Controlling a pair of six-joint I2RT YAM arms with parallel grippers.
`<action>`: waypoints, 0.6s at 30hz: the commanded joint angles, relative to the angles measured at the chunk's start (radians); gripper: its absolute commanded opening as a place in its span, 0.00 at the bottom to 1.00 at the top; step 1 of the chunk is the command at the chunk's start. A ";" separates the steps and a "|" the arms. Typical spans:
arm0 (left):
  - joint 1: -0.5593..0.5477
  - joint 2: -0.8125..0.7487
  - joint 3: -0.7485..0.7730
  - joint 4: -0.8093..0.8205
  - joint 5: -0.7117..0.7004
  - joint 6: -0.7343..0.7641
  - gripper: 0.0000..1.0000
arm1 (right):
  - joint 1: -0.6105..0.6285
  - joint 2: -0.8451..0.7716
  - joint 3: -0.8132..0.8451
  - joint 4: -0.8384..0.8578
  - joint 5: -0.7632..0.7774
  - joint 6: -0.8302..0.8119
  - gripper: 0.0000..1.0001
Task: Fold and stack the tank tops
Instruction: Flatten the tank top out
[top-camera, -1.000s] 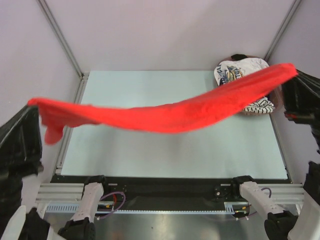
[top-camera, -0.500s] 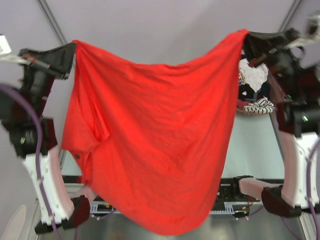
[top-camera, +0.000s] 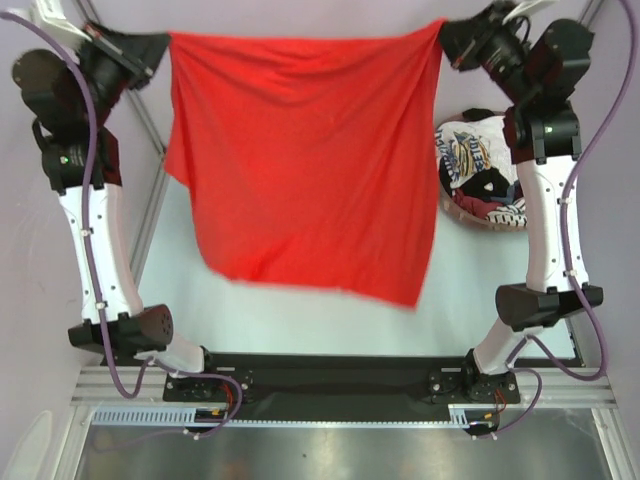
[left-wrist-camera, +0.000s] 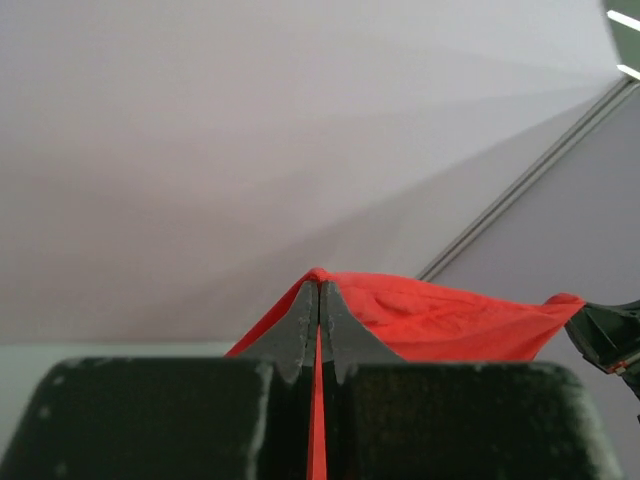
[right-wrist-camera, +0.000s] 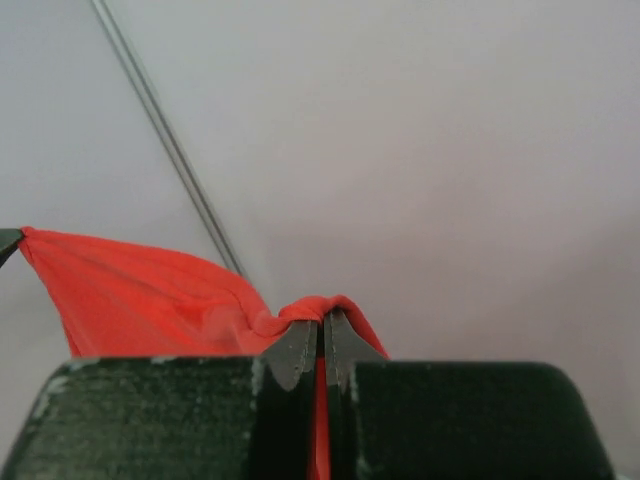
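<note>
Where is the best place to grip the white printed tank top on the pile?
Probably pinch the white printed tank top from above at its exposed edge toward the table middle; it lies crumpled on top, and that edge looks free.

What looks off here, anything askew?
Nothing damaged. The red top hangs spread between the left gripper and right gripper, but its bottom edge slants, the right corner lower. The other tops lie in a crumpled heap at the table's right edge.

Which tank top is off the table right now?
The plain red tank top, stretched between the left gripper and right gripper. The other tank tops lie heaped at the right side of the table.
</note>
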 joint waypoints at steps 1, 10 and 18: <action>0.021 0.047 0.288 0.013 0.024 -0.037 0.00 | -0.007 0.088 0.349 0.006 -0.012 0.050 0.00; 0.043 -0.025 -0.042 0.234 0.081 -0.103 0.00 | -0.088 0.046 0.023 0.284 -0.119 0.224 0.00; 0.018 -0.236 -0.696 0.433 0.034 -0.021 0.00 | -0.123 -0.138 -0.626 0.603 -0.201 0.328 0.00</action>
